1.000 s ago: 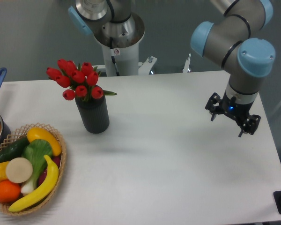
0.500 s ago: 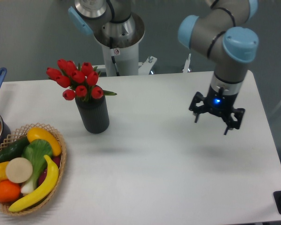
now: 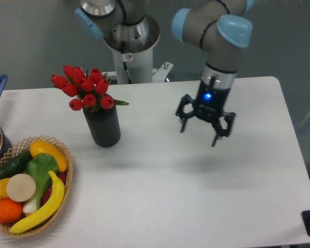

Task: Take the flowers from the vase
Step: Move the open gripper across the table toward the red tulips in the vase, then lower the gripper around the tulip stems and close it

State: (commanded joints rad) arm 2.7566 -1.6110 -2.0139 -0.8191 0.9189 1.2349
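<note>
One fixed camera, high, facing the table.

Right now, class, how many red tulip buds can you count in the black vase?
10 flowers show above the vase: six across the upper rows, one mid-left, and three low at the front. Others may be hidden behind these.

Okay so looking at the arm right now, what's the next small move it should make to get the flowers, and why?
Probably carry the open gripper further toward the robot's side where the flowers stand, staying above bloom height. It hangs well apart from the vase, holding nothing, with the tulips upright inside.
</note>
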